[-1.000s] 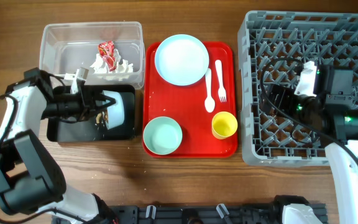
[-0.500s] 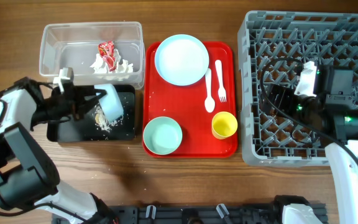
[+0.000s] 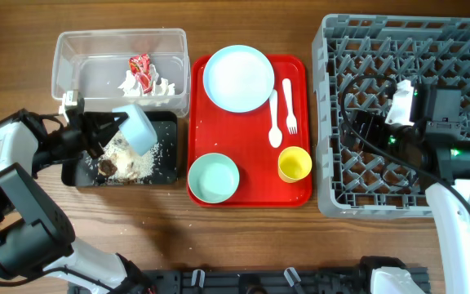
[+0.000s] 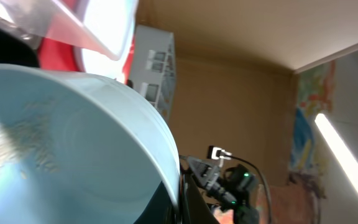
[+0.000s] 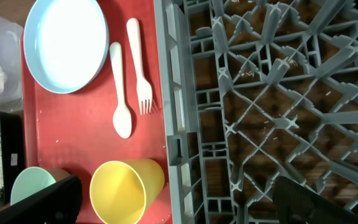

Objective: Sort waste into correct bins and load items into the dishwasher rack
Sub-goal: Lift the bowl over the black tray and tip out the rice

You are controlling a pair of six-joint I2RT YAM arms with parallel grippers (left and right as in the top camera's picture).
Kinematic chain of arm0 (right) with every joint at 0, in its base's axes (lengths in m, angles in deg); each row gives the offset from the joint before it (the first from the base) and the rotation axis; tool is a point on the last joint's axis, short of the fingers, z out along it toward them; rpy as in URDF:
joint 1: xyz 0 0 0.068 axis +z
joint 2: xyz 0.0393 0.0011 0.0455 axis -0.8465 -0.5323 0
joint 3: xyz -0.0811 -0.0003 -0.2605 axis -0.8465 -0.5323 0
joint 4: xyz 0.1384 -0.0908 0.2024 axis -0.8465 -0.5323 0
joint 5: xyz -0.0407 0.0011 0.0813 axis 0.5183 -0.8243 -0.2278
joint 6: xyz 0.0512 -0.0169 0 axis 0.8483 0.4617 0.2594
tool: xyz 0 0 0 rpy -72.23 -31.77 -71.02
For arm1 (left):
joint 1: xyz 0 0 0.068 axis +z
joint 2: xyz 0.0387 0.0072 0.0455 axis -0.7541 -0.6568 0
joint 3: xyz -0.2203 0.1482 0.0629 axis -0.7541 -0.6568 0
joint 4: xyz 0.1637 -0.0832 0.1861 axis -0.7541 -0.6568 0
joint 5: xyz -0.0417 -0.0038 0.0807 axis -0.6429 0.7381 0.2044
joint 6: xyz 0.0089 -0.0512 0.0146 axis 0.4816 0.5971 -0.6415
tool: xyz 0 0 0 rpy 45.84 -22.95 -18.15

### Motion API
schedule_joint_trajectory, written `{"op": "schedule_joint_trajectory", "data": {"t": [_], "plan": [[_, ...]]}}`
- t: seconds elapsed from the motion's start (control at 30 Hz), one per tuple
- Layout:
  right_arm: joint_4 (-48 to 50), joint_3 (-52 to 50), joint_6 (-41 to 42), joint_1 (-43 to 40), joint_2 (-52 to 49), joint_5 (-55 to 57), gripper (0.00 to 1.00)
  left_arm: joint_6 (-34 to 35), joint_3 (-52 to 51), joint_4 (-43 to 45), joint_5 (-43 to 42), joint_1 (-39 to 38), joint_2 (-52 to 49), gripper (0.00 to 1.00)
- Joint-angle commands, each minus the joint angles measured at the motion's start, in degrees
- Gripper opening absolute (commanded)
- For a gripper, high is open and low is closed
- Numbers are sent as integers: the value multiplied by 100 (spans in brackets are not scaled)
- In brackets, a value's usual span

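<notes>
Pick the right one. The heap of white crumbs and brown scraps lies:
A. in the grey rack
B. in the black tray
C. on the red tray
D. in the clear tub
B: the heap of white crumbs and brown scraps sits inside the black tray, just below the tipped bowl that the left hand holds over it.

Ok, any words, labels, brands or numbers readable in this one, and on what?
No text can be read in any view.
Red-and-white wrapper in the clear tub: any print is too small to read.
Wall poster in the left wrist view: colourful but blurred, no words legible.
Plate, cup, tilted bowl, grey rack: no markings seen.
</notes>
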Motion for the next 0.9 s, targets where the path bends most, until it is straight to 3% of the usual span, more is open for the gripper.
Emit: {"op": "schedule_joint_trajectory", "data": {"t": [0.0, 0.13, 0.6, 0.73, 0.87], "plan": [[-26, 125, -20, -17, -68, 28, 100, 63, -22, -44, -662, 26, -42, 4], [-26, 125, -20, -17, -76, 28, 100, 341, -22, -44, -741, 26, -42, 4], [-85, 125, -20, -17, -76, 28, 100, 310, -22, -175, -723, 26, -42, 4], [-81, 125, -35, -17, -74, 31, 100, 289, -22, -219, -260, 22, -37, 4], [-109, 125, -35, -17, -76, 31, 100, -37, -20, -522, -315, 22, 42, 4]]}}
